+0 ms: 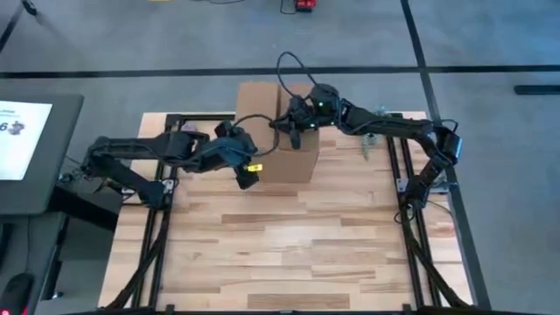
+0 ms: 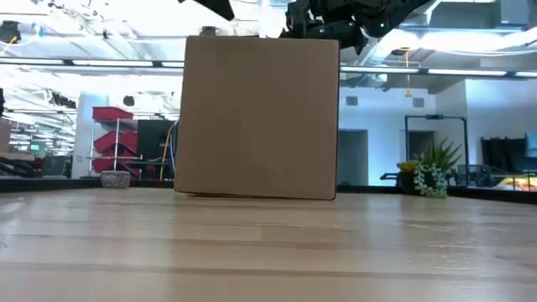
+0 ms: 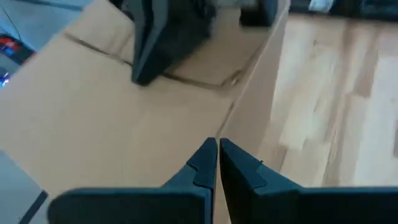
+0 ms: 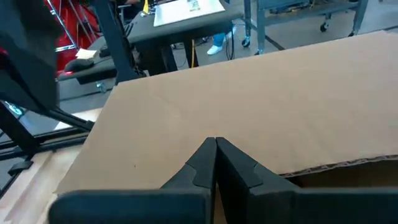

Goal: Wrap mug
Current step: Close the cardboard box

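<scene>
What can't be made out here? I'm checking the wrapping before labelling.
- Mug: in no view; the cardboard box could hide it.
- Box interior: low view shows only its front wall; high view blocked by both arms.
- Table behind box: hidden in low view.

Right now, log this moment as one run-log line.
object: brown cardboard box on wooden table | left gripper: shut above box | right gripper: shut on box flap | mug: unseen

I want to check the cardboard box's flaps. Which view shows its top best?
The left wrist view: the box top and flap seam show clearly. High view shows it under both arms; low view, one side; right wrist, one flap.
</scene>
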You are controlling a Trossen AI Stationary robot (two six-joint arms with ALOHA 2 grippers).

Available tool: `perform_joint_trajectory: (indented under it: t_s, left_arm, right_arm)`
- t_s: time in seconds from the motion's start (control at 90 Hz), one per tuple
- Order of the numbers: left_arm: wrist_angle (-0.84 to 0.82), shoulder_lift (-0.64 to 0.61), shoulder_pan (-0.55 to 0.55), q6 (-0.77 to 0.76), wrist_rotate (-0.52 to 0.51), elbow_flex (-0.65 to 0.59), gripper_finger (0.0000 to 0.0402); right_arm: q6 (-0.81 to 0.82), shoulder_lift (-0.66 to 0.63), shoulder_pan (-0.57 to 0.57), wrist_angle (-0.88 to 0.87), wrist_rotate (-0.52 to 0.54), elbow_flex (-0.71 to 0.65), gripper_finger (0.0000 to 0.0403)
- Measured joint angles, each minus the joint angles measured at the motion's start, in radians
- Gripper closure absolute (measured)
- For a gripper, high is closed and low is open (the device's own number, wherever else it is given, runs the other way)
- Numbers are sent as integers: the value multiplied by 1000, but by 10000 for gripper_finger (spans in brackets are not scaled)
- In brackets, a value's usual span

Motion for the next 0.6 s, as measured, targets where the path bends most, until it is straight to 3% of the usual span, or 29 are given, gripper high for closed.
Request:
perform_joint_trajectory:
  t_s: [0.289,0.6]
  left_arm:
    - [32,-1,1,-2,10,-45,402]
    - [107,0,-2,34,14,-21,402]
  right_arm:
    - [65,2,13,93,-2,-3,403]
    - [4,1,13,-18,15,1,403]
